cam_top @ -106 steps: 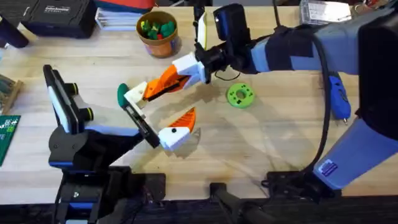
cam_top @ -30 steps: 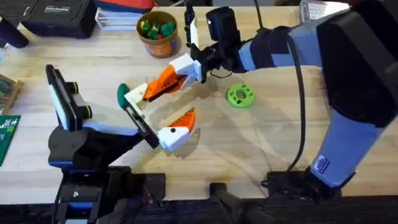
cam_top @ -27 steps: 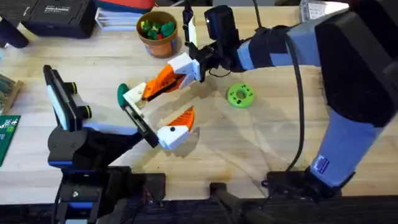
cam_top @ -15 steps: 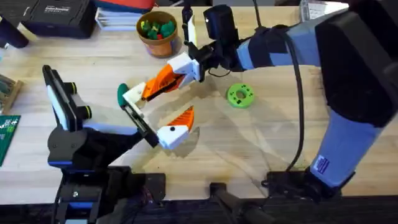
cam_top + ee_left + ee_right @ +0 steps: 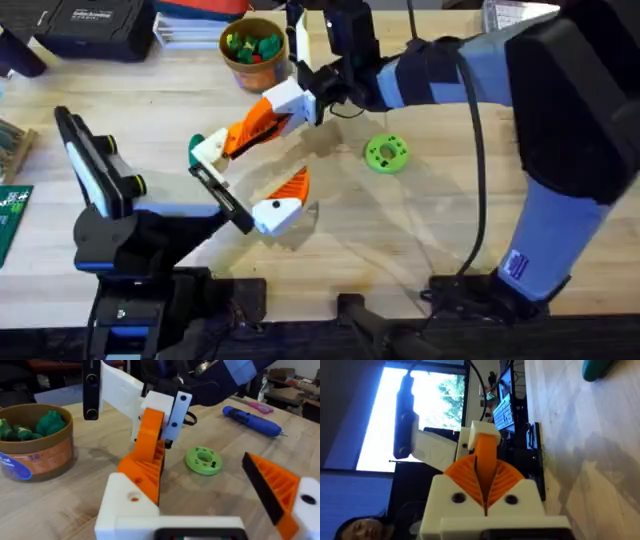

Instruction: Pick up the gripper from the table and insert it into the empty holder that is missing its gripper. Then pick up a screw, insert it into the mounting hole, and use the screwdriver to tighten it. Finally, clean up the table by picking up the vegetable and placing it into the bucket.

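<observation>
The loose gripper (image 5: pixel 240 133), a white block with an orange ribbed wedge, hangs tilted above the table with my right gripper (image 5: pixel 272 112) shut on its orange part. Its white end sits right at the black holder (image 5: pixel 208 178) of my left gripper (image 5: pixel 250 185), which is open and carries one mounted finger (image 5: pixel 281 203). In the left wrist view the white block (image 5: pixel 127 505) is close in front. The dark-green vegetable (image 5: pixel 195 150) lies just behind the block. The yellow-orange bucket (image 5: pixel 253 50) stands at the back. The blue screwdriver (image 5: pixel 545 150) lies at the far right.
A bright-green disc with holes (image 5: pixel 386 153) lies right of centre. A black case (image 5: pixel 90 25) and stacked papers sit at the back left, and a green printed package (image 5: pixel 12 215) is at the left edge. The bucket holds green toy pieces.
My right arm has carried the loose gripper up and to the left, toward the holder. My left arm has shifted slightly left.
</observation>
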Action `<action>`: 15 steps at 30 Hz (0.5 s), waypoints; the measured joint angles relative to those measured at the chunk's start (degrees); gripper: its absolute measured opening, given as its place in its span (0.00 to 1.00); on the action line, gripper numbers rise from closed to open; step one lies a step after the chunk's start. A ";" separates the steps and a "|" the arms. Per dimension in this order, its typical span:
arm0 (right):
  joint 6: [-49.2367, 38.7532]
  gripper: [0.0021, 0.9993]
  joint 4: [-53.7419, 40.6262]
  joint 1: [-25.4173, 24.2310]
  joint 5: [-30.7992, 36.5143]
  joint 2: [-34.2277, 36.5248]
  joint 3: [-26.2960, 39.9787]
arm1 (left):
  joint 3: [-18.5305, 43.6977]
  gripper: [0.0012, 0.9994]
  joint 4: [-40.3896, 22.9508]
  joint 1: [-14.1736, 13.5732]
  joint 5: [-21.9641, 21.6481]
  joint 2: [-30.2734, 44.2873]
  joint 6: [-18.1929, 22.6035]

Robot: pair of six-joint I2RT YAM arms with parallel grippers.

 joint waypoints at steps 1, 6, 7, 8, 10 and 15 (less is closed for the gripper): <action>0.01 0.01 0.00 0.09 0.00 0.11 0.34 | 0.00 0.99 0.05 0.09 -0.37 0.00 0.32; 0.07 0.01 -0.14 0.20 0.00 0.57 0.78 | 0.00 0.99 0.05 0.13 -0.78 0.00 0.49; 0.36 0.01 -0.13 0.20 0.00 0.57 0.79 | 0.00 0.99 0.07 0.13 -0.78 0.00 0.51; 0.78 0.01 -0.14 0.20 0.00 0.57 0.79 | 0.00 0.99 0.05 0.13 -0.78 0.00 0.51; 1.32 0.01 -0.13 0.20 0.00 0.57 0.79 | 0.00 0.99 0.05 0.13 -0.76 0.00 0.53; 1.94 0.01 -0.12 0.06 0.00 0.57 0.79 | 0.00 0.99 -0.02 0.13 -0.75 0.00 0.92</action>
